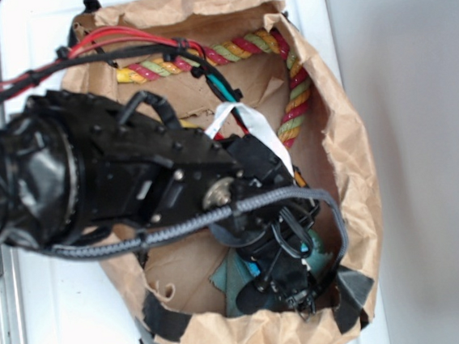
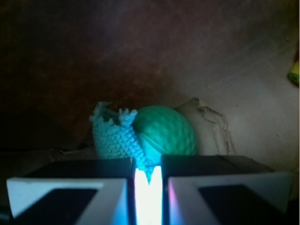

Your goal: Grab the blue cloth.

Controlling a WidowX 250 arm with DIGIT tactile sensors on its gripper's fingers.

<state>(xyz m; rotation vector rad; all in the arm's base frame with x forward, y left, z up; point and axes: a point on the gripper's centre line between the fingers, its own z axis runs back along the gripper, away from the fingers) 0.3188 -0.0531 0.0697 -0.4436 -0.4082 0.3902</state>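
Note:
The blue cloth [image 2: 115,136] is a teal knobbly bunch that rises in front of my gripper [image 2: 147,176]. Its lower corner runs down into the narrow, brightly lit gap between the two fingers. The jaws stand almost together and pinch that corner. A round green ball [image 2: 166,131] rests right behind the cloth and touches it. In the exterior view the gripper [image 1: 293,284] points down into the near right part of a brown paper bag [image 1: 350,152], and a patch of the blue cloth [image 1: 238,275] shows beneath it. The arm hides the ball there.
A striped red, yellow and green rope [image 1: 295,92] curves along the bag's far and right walls. The crumpled paper walls rise close around the gripper. Black tape [image 1: 164,316] patches the bag's near edge. The bag sits on a white surface [image 1: 65,318].

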